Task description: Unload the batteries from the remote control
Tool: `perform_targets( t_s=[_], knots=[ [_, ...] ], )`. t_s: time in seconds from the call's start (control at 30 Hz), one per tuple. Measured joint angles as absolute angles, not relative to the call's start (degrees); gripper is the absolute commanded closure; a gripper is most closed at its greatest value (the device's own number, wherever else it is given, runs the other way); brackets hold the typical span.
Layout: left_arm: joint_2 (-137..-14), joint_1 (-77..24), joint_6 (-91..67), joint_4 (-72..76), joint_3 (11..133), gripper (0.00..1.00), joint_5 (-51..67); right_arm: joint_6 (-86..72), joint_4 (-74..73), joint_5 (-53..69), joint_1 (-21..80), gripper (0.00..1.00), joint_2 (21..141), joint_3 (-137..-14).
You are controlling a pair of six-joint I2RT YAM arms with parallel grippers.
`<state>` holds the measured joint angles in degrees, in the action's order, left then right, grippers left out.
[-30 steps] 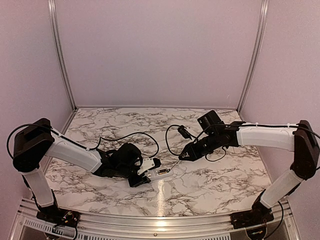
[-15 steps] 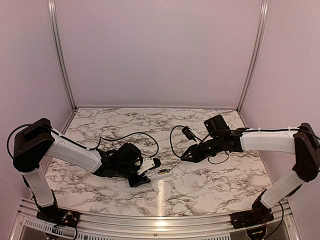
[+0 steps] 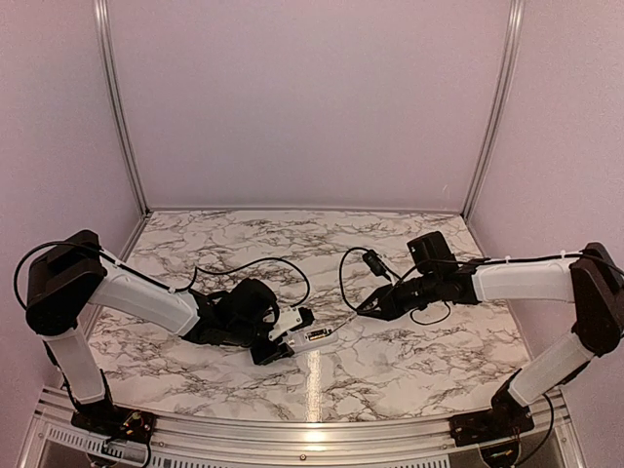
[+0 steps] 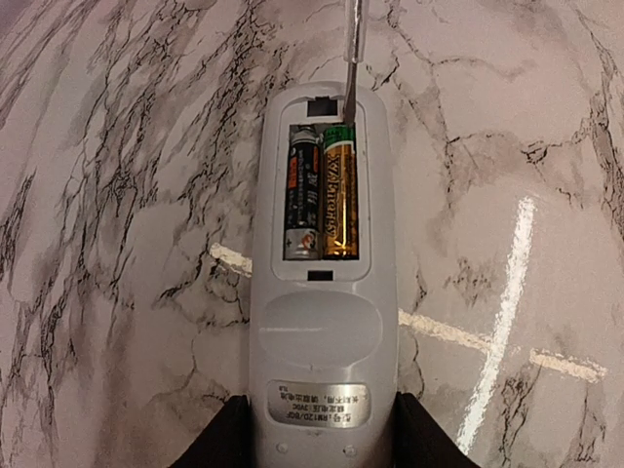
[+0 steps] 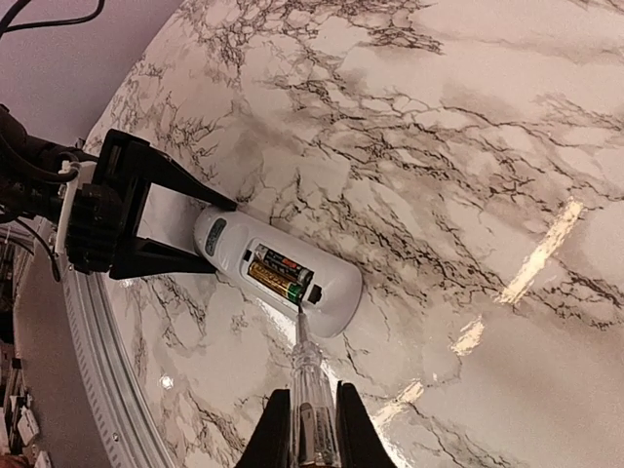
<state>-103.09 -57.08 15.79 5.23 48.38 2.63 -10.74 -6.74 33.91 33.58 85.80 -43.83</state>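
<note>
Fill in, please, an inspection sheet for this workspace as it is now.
Surface: marble-patterned table, glare streaks.
Job's things: remote control back up, cover off; two batteries seated inside.
Clutter: nothing seen.
Grippers: left gripper, jaws shut on the remote control; right gripper, jaws shut on a clear-handled tool, tip at the compartment's end.
Cables: black cables looping over the table.
Surroundings: plain pink walls, metal posts.
</note>
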Motion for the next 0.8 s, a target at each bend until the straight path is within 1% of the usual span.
perform_targets(
  t_s=[0.33, 0.6, 0.8],
  knots=[
    [-103.31, -57.08, 14.98, 3.68, 49.30, 0.54, 2.50, -9.54, -10.28, 37.80, 32.16, 1.00, 86.02, -41.04],
    [-103.83, -57.10, 13.54, 1.15, 50.92, 0.54, 2.55, -7.14, -13.58, 43.62, 32.25, 1.00, 91.48, -40.32],
    [-104.20, -57.12, 12.62, -0.67, 52.12, 0.54, 2.57, -5.32, -13.58, 44.51, 33.47, 1.00, 94.41, -40.56]
  ],
)
